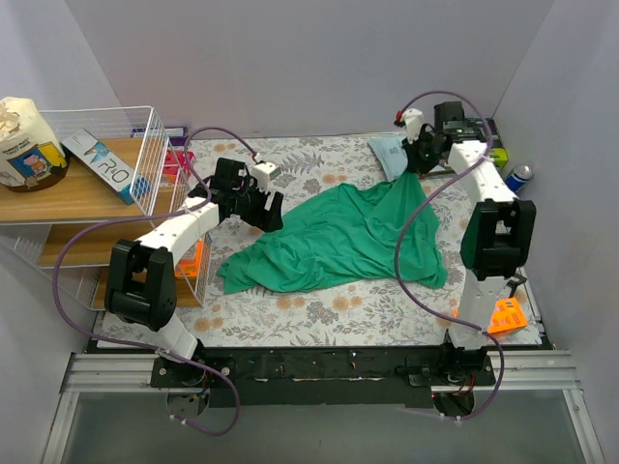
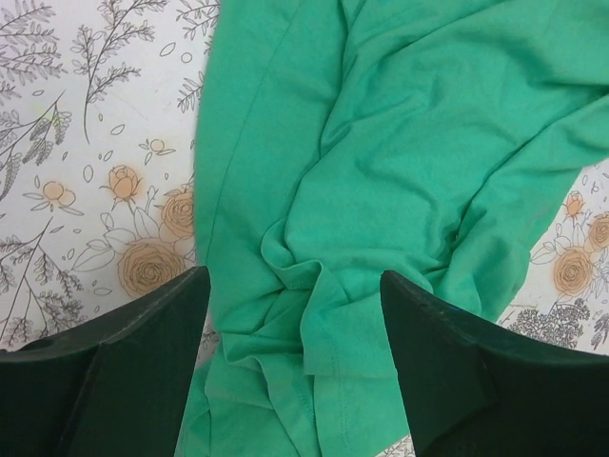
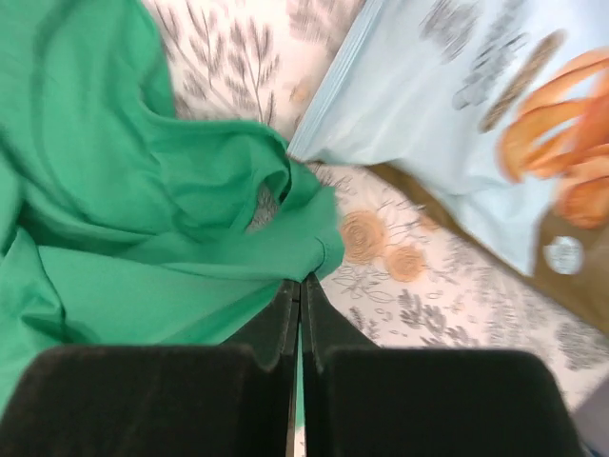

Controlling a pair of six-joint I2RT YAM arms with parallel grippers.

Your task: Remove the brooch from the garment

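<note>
Your top cam looks down on the whole green shirt from high on its near side. Both wrist cams stare down at it close up, left over its left-side folds, right at its far right corner.

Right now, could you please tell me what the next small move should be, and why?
Probably lower the open left pincer onto the garment to pin it. The right pincer appears shut on its edge, the cloth lies bunched, and no view shows the brooch; tension might expose it.
</note>
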